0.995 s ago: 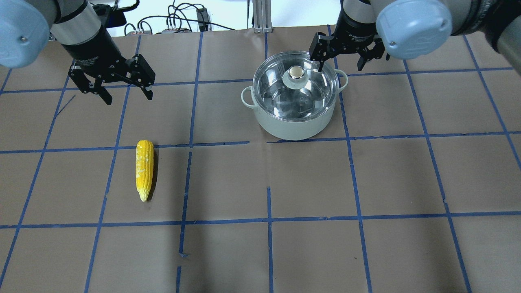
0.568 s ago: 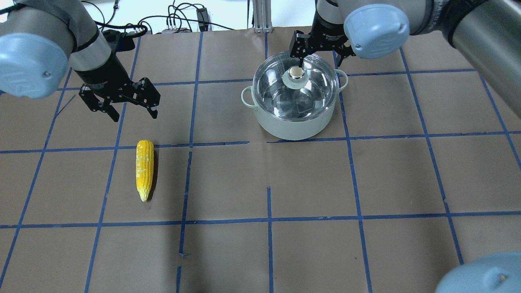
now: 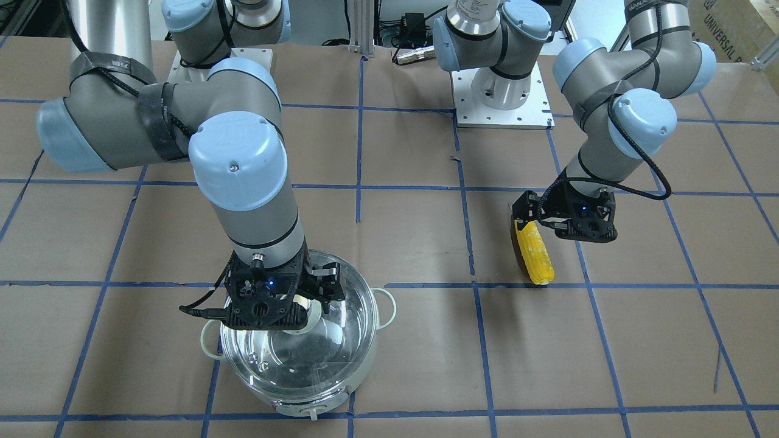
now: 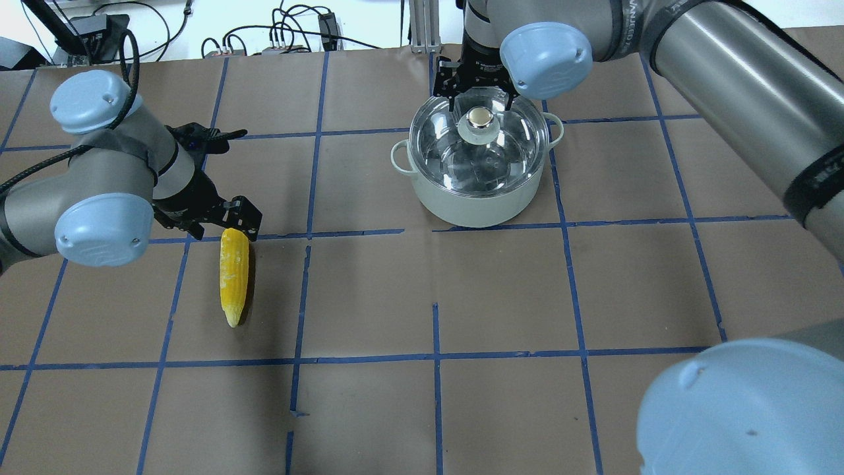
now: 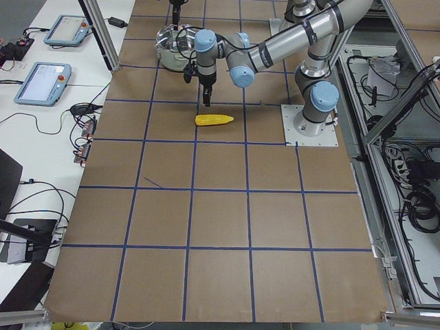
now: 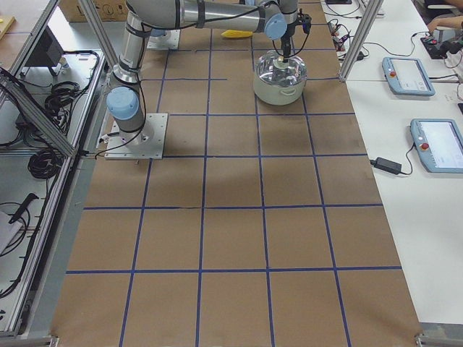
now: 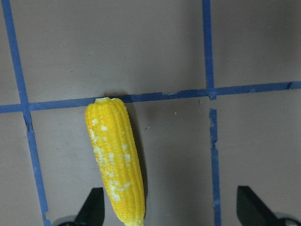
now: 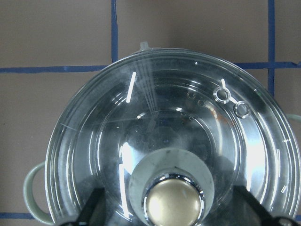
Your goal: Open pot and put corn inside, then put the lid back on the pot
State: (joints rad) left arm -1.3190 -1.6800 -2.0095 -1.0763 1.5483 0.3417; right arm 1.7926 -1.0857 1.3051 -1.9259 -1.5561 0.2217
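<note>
The pale mint pot (image 4: 461, 208) stands at the far middle-right with the clear glass lid (image 4: 508, 155) on it. My right gripper (image 4: 480, 105) is open, its fingers either side of the lid's cream knob (image 4: 479, 119), not closed on it. In the right wrist view the knob (image 8: 173, 200) sits between the fingertips. The yellow corn (image 4: 234, 277) lies flat on the left. My left gripper (image 4: 224, 227) is open and hovers above it. In the left wrist view the corn (image 7: 115, 160) lies nearer one finger (image 7: 94, 207).
Brown paper with a blue tape grid covers the table (image 4: 428, 396). Cables and a mounting rail (image 4: 419, 26) lie past its far edge. The right arm's elbow (image 4: 745, 409) looms at the overhead view's near right.
My left gripper has come down the table from the far left to above the corn. My right gripper has shifted left from beside the pot to straddle the knob. Both stay open.
</note>
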